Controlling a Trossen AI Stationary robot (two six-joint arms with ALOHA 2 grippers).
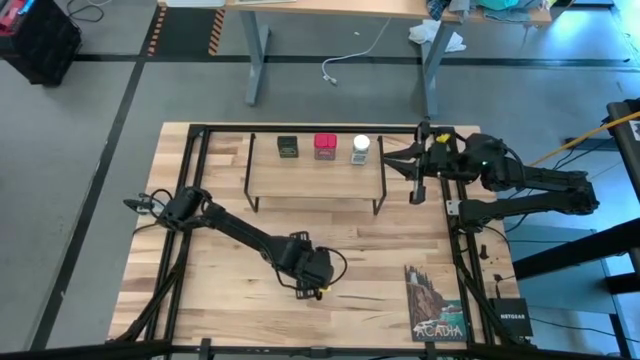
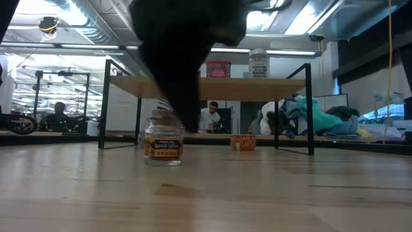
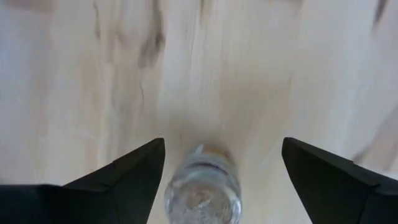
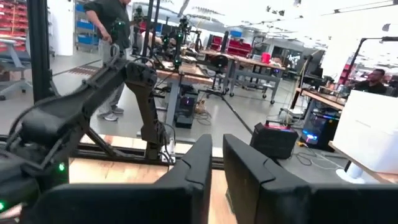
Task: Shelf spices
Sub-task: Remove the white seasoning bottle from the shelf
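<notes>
jar: we are looking at a small round clear-glass spice jar with an orange label (image 2: 162, 143), standing upright on the wooden tabletop (image 1: 380, 260) toward its near edge, left of the printed Acadia card (image 1: 434, 304) at the near right corner.
handling: we are judging it light, rigid and breakable; smooth glass is likely slippery, so squeeze the round body below the lid, pads on opposite sides, moderate force.
left gripper: the left gripper (image 3: 221, 180) is hovering directly over the jar, seen top-down in the left wrist view (image 3: 203, 191).
left jaws: spread wide, one finger (image 3: 134, 177) on each side of the jar, clear gaps both sides; touching nothing, holding nothing.
shelf: the low light-wood plank shelf on black wire legs (image 1: 315, 175) is sitting near the far edge of the tabletop.
on shelf: a dark square tin (image 1: 288, 146), a red square tin (image 1: 325, 146) and a white-capped clear jar (image 1: 360, 148) are lined up along the shelf's far edge.
free slot: we are seeing bare plank left of the dark tin.
right gripper: the right gripper (image 1: 416, 186) is waiting beside the shelf's right end, near the far right corner.
right jaws: close together with only a slim gap, gripping nothing.
</notes>
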